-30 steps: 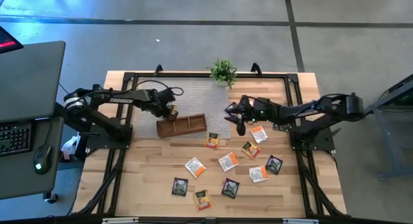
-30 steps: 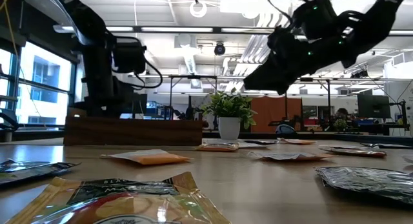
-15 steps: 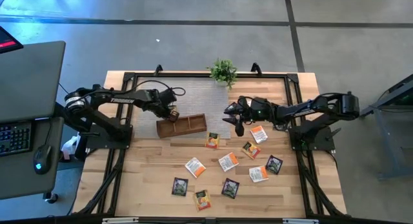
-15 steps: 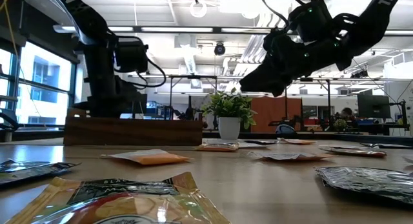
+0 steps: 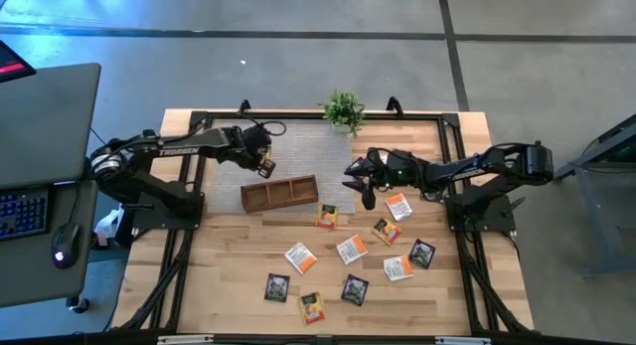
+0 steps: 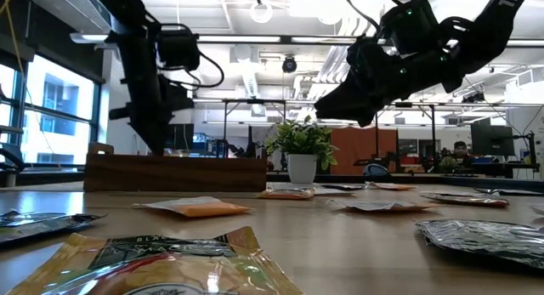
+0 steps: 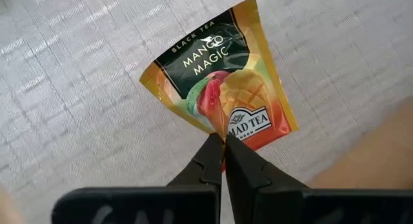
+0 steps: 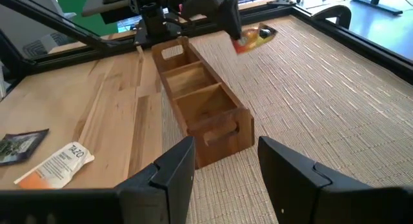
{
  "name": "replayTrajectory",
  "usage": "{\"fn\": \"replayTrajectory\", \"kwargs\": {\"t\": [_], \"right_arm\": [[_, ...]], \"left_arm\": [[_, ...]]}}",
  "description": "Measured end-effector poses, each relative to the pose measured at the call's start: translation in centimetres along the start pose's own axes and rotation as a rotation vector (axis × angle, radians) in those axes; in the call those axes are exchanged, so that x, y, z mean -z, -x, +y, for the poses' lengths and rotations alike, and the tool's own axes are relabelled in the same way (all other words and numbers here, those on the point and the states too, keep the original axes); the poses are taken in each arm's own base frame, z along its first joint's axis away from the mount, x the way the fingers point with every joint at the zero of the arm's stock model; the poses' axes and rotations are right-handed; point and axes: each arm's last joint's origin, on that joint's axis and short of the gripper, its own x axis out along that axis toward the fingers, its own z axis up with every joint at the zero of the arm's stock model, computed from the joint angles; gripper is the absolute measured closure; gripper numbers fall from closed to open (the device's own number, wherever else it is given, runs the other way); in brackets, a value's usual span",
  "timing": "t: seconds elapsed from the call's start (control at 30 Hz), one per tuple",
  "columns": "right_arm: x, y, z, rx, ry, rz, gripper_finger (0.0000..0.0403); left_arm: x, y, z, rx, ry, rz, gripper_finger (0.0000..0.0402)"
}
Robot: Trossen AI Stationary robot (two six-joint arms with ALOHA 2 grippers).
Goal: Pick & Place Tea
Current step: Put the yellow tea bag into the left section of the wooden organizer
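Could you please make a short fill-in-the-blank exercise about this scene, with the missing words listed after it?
1. The left gripper is shut on a tea sachet with the words "Mango ____" printed on it.
2. The right gripper is ____ and holds nothing.
3. The wooden tray in front of the right gripper has ____ tea in its compartments.
4. At the far edge of the table stands a small potted ____ in a white pot.

Missing words: Magic; open; no; plant

The wooden surface (image 5: 229, 275) carries a woven mat (image 5: 298, 151), tray (image 5: 279, 194), plant (image 5: 344, 110) — and scattered tea sachets (image 5: 351, 250).
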Motion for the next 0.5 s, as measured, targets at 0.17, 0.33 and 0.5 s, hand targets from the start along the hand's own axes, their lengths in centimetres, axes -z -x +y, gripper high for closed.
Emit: {"fn": "replayTrajectory", "kwargs": {"t": [0.17, 0.33, 0.5], "right_arm": [[0.0, 0.0, 0.0, 0.000, 0.003, 0.001, 0.0236], [0.0, 0.0, 0.0, 0.000, 0.002, 0.001, 0.0236], [0.0, 0.0, 0.0, 0.000, 0.001, 0.001, 0.0236]], "left_arm": [[1.4, 2.8, -1.3, 0.018, -0.009, -0.014, 0.0401], [5.1, 5.3, -3.5, -0.043, 0.046, -0.088, 0.0401], [9.1, 6.0, -5.8, -0.068, 0.114, -0.162, 0.0401]]}}
